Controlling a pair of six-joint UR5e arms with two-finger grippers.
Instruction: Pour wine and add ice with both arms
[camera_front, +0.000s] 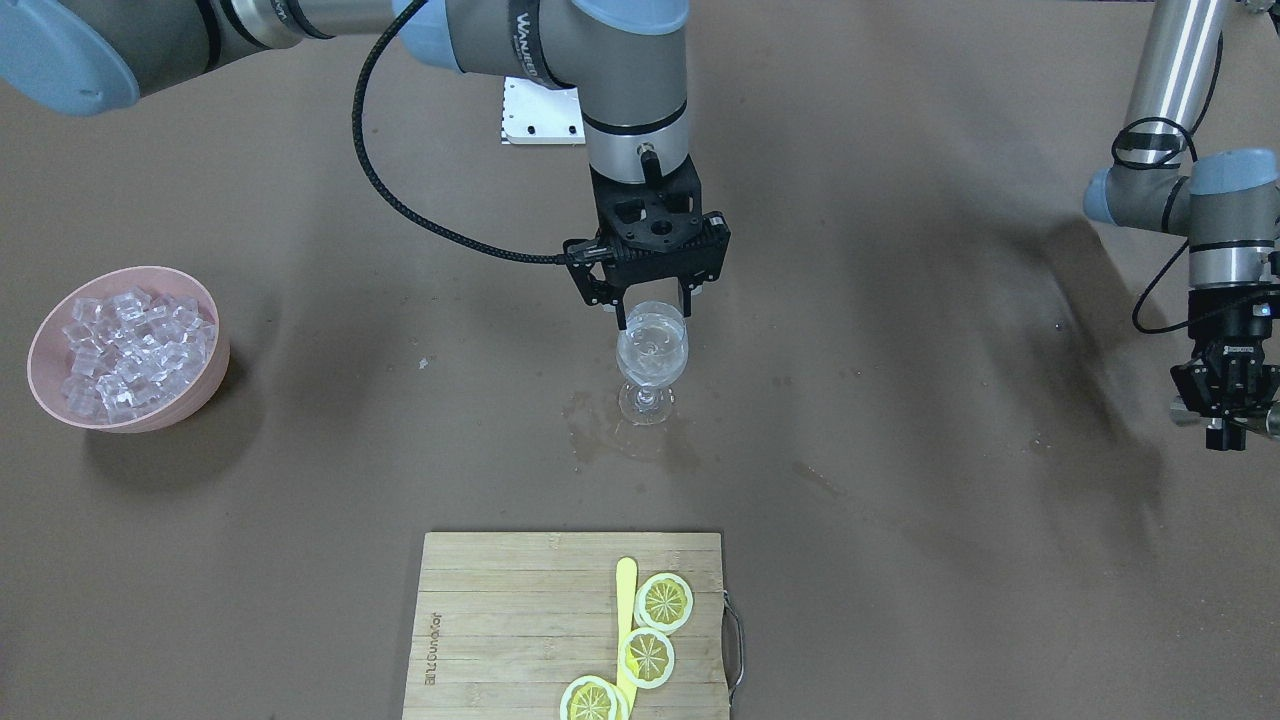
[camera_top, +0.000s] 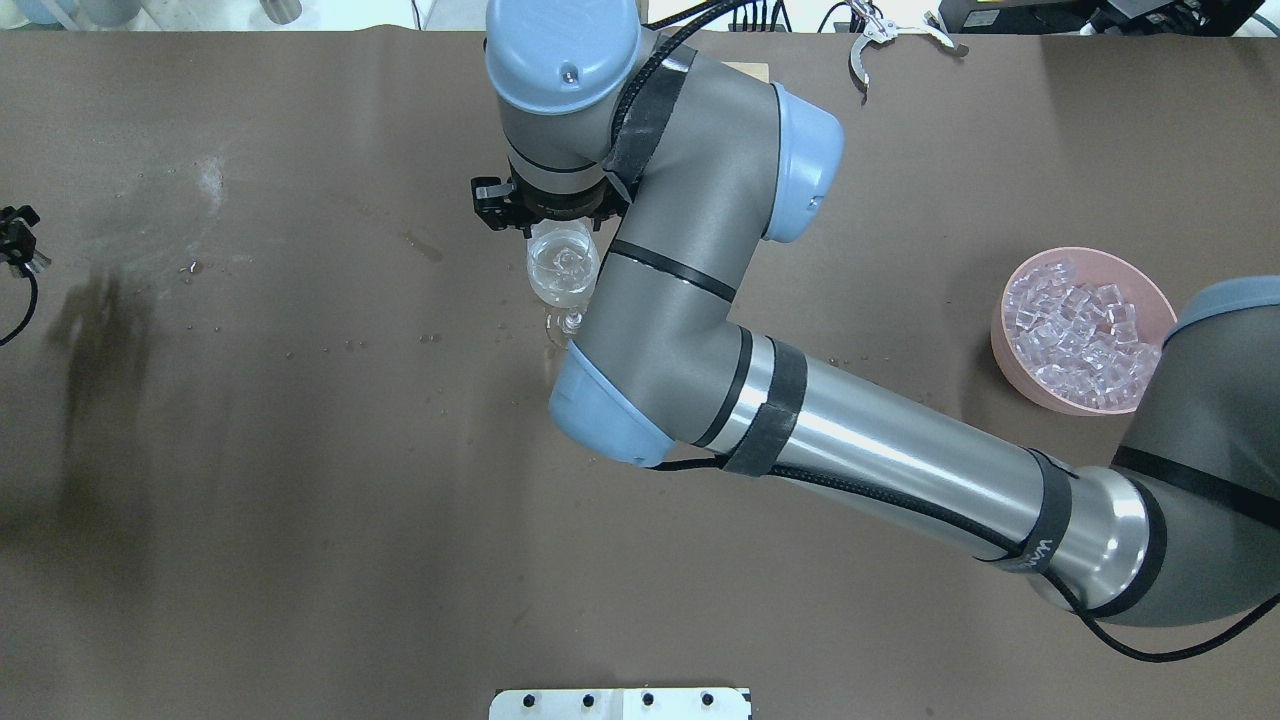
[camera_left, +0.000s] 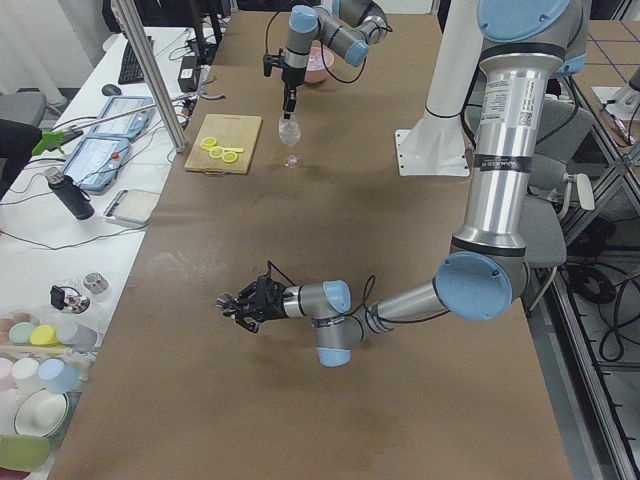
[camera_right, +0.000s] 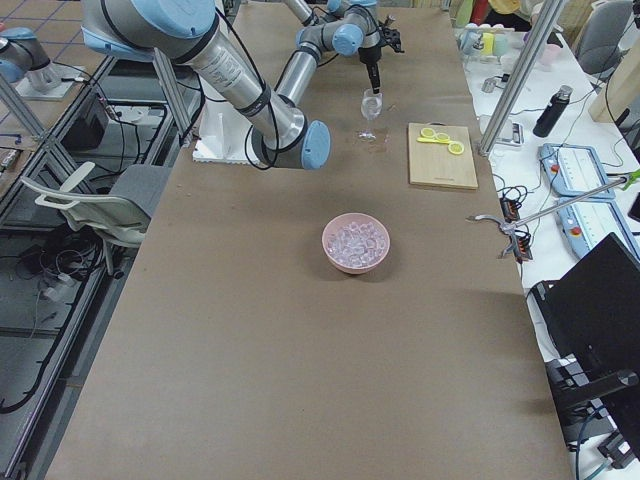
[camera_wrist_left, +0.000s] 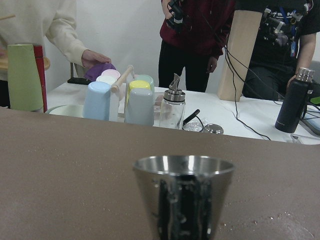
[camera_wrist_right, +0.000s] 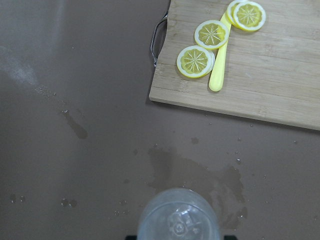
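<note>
A clear wine glass (camera_front: 652, 352) stands upright mid-table in a wet patch. It holds clear, glassy contents, and from overhead (camera_top: 563, 264) these look like ice cubes; I cannot tell the wine apart from them. My right gripper (camera_front: 652, 303) hangs straight down over the glass rim, with its fingers (camera_front: 612, 300) spread about a rim's width apart and nothing between them. Ice (camera_front: 130, 345) fills a pink bowl (camera_front: 205, 392) far to that arm's side. My left gripper (camera_front: 1228, 438) is low near the table's other end, shut on a steel cup (camera_wrist_left: 184, 195).
A wooden cutting board (camera_front: 500, 630) with five lemon slices (camera_front: 664, 601) and a yellow knife (camera_front: 625, 600) lies at the operators' edge. Spilled liquid (camera_front: 600, 432) darkens the brown mat around the glass foot. The white base plate (camera_front: 542, 115) sits behind the right arm.
</note>
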